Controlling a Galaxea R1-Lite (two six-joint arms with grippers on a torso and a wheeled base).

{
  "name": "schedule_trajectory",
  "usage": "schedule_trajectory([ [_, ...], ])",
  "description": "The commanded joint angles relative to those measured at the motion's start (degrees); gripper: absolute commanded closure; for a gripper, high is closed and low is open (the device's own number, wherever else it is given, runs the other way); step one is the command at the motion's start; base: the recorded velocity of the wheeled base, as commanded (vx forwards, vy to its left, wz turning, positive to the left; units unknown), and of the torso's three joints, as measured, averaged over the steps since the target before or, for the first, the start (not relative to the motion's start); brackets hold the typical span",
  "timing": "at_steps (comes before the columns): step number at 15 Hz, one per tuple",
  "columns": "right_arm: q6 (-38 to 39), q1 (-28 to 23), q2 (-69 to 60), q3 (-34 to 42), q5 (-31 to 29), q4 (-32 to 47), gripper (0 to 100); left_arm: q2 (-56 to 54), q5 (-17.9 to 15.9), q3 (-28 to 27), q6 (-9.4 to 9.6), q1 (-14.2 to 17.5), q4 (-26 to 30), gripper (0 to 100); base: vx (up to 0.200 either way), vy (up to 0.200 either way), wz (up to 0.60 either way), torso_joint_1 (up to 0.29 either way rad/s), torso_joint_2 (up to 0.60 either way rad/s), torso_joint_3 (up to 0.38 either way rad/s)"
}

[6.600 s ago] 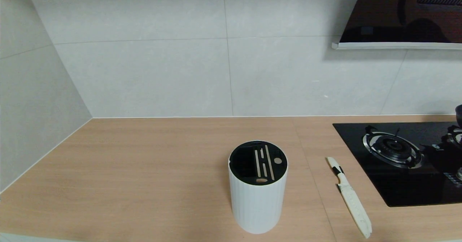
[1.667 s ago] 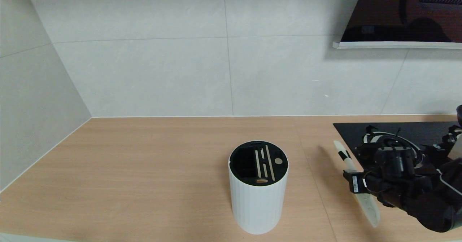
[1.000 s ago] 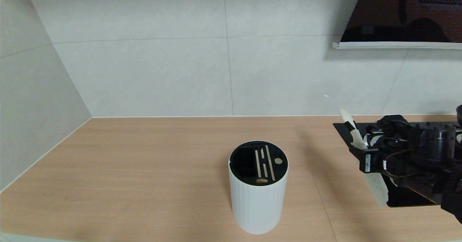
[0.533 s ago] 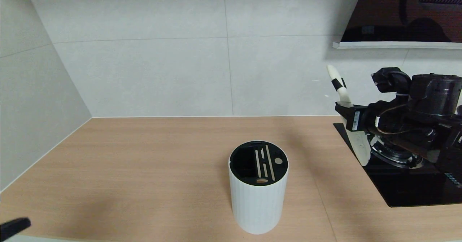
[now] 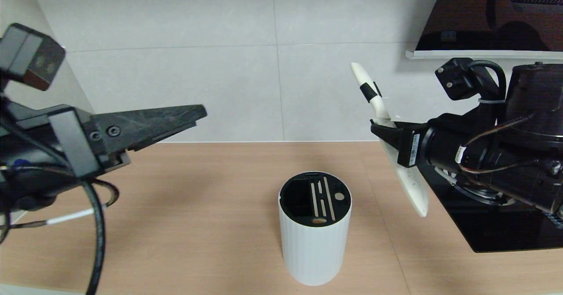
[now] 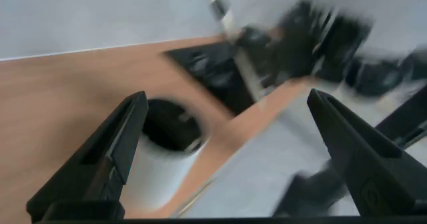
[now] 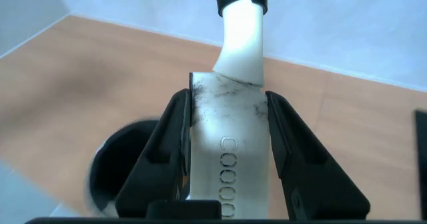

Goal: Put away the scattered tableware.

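The right gripper (image 5: 389, 130) pinches a white knife (image 5: 411, 185), held in the air above and right of the knife holder (image 5: 314, 242) on the counter (image 5: 198, 224); the left gripper (image 5: 198, 117) hangs spread wide, well left. Best next, likely: square the knife upright over a narrow slot (image 5: 326, 197); lower slowly.

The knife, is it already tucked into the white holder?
No, the knife hangs in the air, clamped by the right end effector, off to the side of the white holder.
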Motion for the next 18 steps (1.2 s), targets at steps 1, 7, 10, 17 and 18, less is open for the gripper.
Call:
schedule_trajectory([
  [1,0.0,1.8,-1.5,1.6,0.2,0.0,100,7.3,0.7,1.6,-3.8,-2.8,-4.1,0,0.0,0.0,0.0,0.0,0.0,0.0],
  [7,1.4,12.2,-0.9,1.5,0.2,-0.8,100,17.2,13.9,1.2,-14.97,-14.3,-16.2,0,0.0,0.0,0.0,0.0,0.0,0.0],
  [10,1.4,15.8,0.5,1.5,-0.2,-0.8,100,21.0,17.1,1.5,-13.38,-16.9,-20.9,0,0.0,0.0,0.0,0.0,0.0,0.0],
  [17,1.4,17.2,3.5,1.4,-0.9,-3.5,100,23.5,19.8,1.1,-9.78,-19.4,-25.3,0,0.0,0.0,0.0,0.0,0.0,0.0],
  [18,1.4,17.5,3.5,1.5,-0.9,-3.5,100,24.1,19.8,1.0,-9.52,-19.5,-25.3,0,0.0,0.0,0.0,0.0,0.0,0.0],
])
